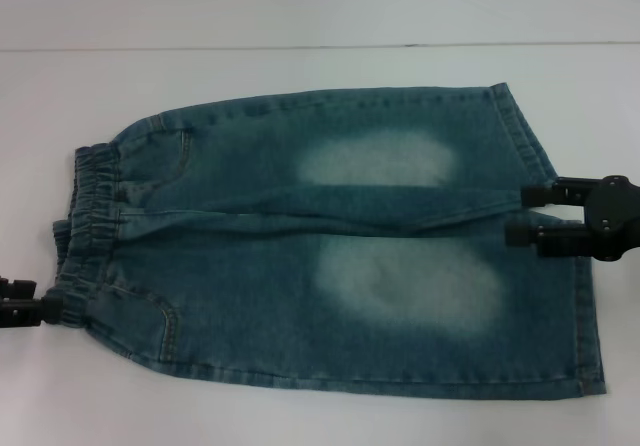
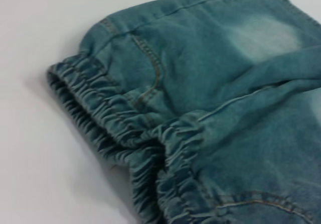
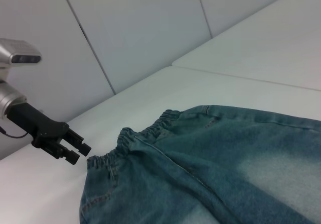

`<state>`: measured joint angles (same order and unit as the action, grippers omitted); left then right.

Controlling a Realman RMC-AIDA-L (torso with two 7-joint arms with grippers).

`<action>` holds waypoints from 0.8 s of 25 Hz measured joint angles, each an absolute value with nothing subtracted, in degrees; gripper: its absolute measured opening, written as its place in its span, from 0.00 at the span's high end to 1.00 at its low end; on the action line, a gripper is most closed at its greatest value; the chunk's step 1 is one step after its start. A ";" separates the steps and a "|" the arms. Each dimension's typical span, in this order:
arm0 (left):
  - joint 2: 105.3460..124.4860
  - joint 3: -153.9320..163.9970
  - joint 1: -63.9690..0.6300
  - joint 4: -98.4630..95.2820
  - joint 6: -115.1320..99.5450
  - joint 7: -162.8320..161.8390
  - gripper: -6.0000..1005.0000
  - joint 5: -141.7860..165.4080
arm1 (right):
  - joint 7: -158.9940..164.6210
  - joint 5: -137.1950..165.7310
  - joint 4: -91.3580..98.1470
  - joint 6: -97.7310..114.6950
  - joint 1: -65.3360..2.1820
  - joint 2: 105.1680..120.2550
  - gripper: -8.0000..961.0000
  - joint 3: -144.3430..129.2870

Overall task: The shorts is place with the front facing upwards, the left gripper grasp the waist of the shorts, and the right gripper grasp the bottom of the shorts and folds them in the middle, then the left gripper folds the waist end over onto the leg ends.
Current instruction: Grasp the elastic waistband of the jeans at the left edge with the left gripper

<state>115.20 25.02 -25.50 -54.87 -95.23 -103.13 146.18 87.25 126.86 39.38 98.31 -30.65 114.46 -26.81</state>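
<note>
The denim shorts (image 1: 330,246) lay flat and front-up on the white counter (image 1: 300,66), with the left tool (image 1: 48,311) part-open at the elastic waist (image 1: 85,216) and the right tool (image 1: 530,214) spread wide over the hems, so neither had pinched any layer yet.

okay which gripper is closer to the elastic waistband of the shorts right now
Left. The left gripper sits at the near end of the waistband, while the right gripper hovers over the leg hems at the opposite end of the shorts.
</note>
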 joint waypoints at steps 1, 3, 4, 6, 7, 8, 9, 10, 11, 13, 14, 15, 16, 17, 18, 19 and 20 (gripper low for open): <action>115.29 25.06 -25.50 -54.87 -94.90 -103.11 0.46 146.38 | 87.27 126.85 39.37 98.32 -30.66 114.48 0.15 -26.81; 115.43 25.24 -25.49 -54.84 -94.42 -103.10 0.46 146.77 | 87.31 126.84 39.37 98.33 -30.67 114.50 0.15 -26.81; 115.47 25.36 -25.49 -54.80 -94.27 -103.11 0.46 146.98 | 87.32 126.83 39.37 98.36 -30.67 114.52 0.15 -26.81; 115.58 25.69 -25.52 -54.66 -93.99 -103.19 0.46 147.79 | 87.32 126.82 39.37 98.41 -30.67 114.61 0.15 -26.81; 115.62 25.74 -25.58 -54.62 -93.93 -103.28 0.46 148.24 | 87.31 126.81 39.37 98.43 -30.68 114.69 0.15 -26.81; 115.64 25.75 -25.69 -54.61 -93.91 -103.38 0.46 148.65 | 87.28 126.79 39.37 98.43 -30.68 114.74 0.15 -26.81; 115.65 25.76 -25.77 -54.60 -93.92 -103.45 0.46 148.89 | 87.25 126.76 39.37 98.44 -30.70 114.79 0.15 -26.81; 115.66 25.75 -25.86 -54.59 -93.90 -103.54 0.46 149.12 | 87.21 126.74 39.37 98.44 -30.73 114.80 0.15 -26.81; 115.68 25.76 -25.91 -54.57 -93.89 -103.62 0.46 149.29 | 87.18 126.74 39.37 98.44 -30.75 114.82 0.15 -26.81; 115.85 25.75 -26.09 -54.52 -93.87 -103.84 0.47 149.79 | 87.12 126.73 39.37 98.44 -30.78 114.83 0.15 -26.81; 115.96 25.76 -26.16 -54.49 -93.87 -103.89 0.47 150.02 | 87.10 126.73 39.37 98.44 -30.78 114.85 0.15 -26.81; 116.16 25.75 -26.37 -54.48 -93.69 -103.98 0.47 150.19 | 87.06 126.73 39.37 98.44 -30.78 114.94 0.15 -26.81; 116.16 25.75 -26.37 -54.48 -93.69 -103.98 0.47 150.19 | 87.04 126.73 39.37 98.44 -30.79 114.98 0.15 -26.81; 116.22 25.79 -26.51 -54.43 -93.51 -104.02 0.47 150.25 | 87.04 126.73 39.37 98.44 -30.79 114.98 0.15 -26.81; 116.30 25.97 -26.71 -54.33 -93.22 -104.10 0.47 150.39 | 87.03 126.73 39.37 98.45 -30.81 115.02 0.15 -26.81; 116.35 26.15 -26.86 -54.21 -93.03 -104.18 0.47 150.52 | 87.02 126.73 39.37 98.48 -30.83 115.06 0.15 -26.84; 116.39 26.41 -26.99 -54.11 -92.83 -104.31 0.47 150.67 | 87.01 126.73 39.37 98.54 -30.85 115.06 0.15 -26.86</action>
